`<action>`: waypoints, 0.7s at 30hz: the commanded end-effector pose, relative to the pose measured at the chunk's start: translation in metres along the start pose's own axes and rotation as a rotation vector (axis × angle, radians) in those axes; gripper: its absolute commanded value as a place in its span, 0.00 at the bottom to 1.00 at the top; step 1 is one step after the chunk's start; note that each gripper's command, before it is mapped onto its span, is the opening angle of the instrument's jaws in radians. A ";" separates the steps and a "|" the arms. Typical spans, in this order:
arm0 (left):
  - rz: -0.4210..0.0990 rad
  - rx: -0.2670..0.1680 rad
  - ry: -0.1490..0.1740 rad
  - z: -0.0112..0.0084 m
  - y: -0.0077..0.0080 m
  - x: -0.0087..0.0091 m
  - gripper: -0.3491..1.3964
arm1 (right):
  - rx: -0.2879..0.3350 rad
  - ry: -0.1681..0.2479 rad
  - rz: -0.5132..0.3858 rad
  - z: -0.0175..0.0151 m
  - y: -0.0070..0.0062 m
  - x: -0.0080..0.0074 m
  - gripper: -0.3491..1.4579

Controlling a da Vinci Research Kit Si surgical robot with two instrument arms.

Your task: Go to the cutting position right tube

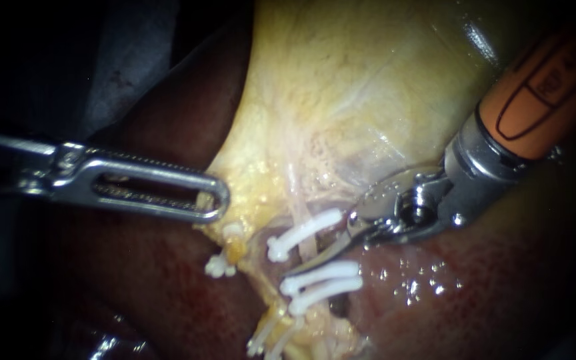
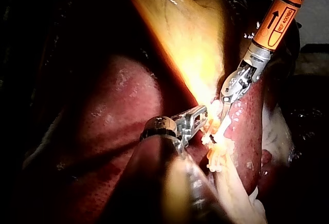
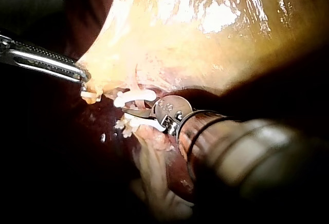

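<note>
- My left instrument (image 1: 216,200) comes in from the left, and its long slotted jaws lie together, pinched on the lower edge of the gallbladder (image 1: 341,87).
- The pale yellow gallbladder wall fans upward from that grip. The dark red liver (image 1: 155,280) lies below and to either side of it.
- The right tube (image 1: 295,200) runs as a pale strand down from the gallbladder, to the right of my left instrument's tip.
- It carries three white clips. The upper clip (image 1: 305,232) lies slanted across it, and the two lower clips (image 1: 321,280) sit close together beneath.
- My right instrument (image 1: 293,270) enters from the upper right on an orange shaft and ends in thin curved blades.
- Those blades stand only slightly parted and hold nothing.
- They reach into the gap between the upper clip and the two lower clips. The bright lower blade lies across the front of the right tube there.
- I cannot tell whether the other blade has passed behind the tube.
- In the right wrist view the blade tips point between the upper and lower clips and lie close against them.
- A shorter clipped stump with its own small white clip (image 1: 220,267) sits just below my left instrument's tip, apart from the blades.
- More white clips (image 1: 261,341) show lower down on the yellowish tissue.
</note>
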 end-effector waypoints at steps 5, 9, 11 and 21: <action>0.000 0.000 0.000 0.0000 0.0000 0.0000 0.00 | 0.000 0.000 -0.001 0.0000 0.0000 0.0000 0.34; 0.000 0.000 0.000 0.0000 0.0000 0.0000 0.00 | 0.000 0.000 -0.001 0.0000 0.0000 0.0000 0.33; 0.000 0.000 0.000 0.0000 0.0000 0.0000 0.00 | 0.000 0.000 -0.001 0.0000 0.0000 0.0000 0.33; 0.000 0.000 0.000 0.0000 0.0000 0.0000 0.00 | 0.001 -0.001 -0.002 0.0000 0.0000 0.0000 0.33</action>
